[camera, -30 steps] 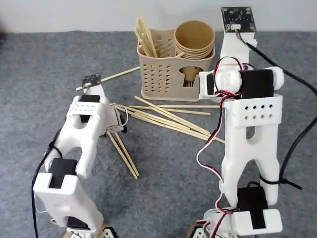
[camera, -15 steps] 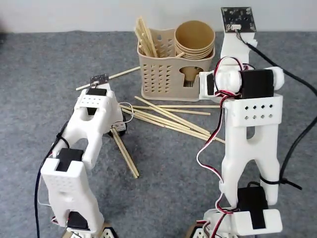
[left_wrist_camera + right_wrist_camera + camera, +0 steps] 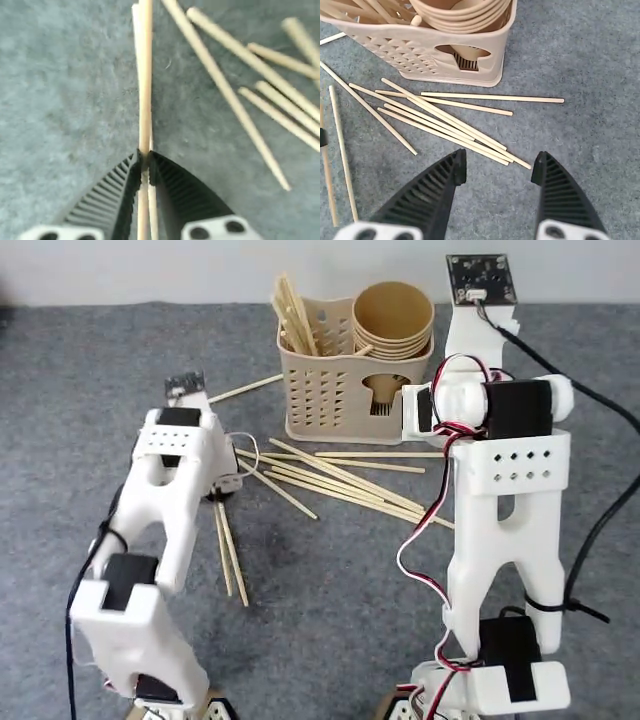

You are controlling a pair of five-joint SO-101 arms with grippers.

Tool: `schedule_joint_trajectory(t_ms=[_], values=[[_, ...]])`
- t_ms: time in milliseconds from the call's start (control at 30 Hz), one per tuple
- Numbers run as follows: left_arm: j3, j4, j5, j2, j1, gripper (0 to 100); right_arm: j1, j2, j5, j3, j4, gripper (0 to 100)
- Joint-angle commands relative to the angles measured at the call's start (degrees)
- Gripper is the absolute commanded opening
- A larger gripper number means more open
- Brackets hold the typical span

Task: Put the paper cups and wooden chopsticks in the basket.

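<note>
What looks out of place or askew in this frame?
Loose chopsticks lie crisscrossed on the mat before the basket, with a stray chopstick beside it. The left gripper pinches one chopstick. Nothing looks broken.

no legible text, labels or numbers

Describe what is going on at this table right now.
The left arm's tool is shut on one thin wooden chopstick. The right arm's tool hangs open above loose wooden chopsticks scattered on the grey carpet. The beige perforated plastic basket already holds stacked brown paper cups and several upright chopsticks.
</note>
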Motion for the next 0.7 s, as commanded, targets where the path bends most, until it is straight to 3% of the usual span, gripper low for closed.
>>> schedule_joint_trajectory(t_ms=[0, 233, 467, 667], values=[[-1.19, 2.99, 0.26, -10.9, 0.53, 1, 0.48, -2.77, -0.35, -3.08, 2.24, 23.0], [-1.19, 3.08, 0.18, -24.88, 0.53, 1, 0.48, -2.77, -0.35, -3.08, 2.33, 23.0], [-1.19, -5.71, -0.18, -35.43, 0.44, 1, 0.13, -9.54, 0.09, 1.32, 2.33, 23.0], [-0.84, 4.4, -5.71, -32.79, 0.09, 2, 0.04, -18.95, 3.16, 15.03, 1.71, 23.3]])
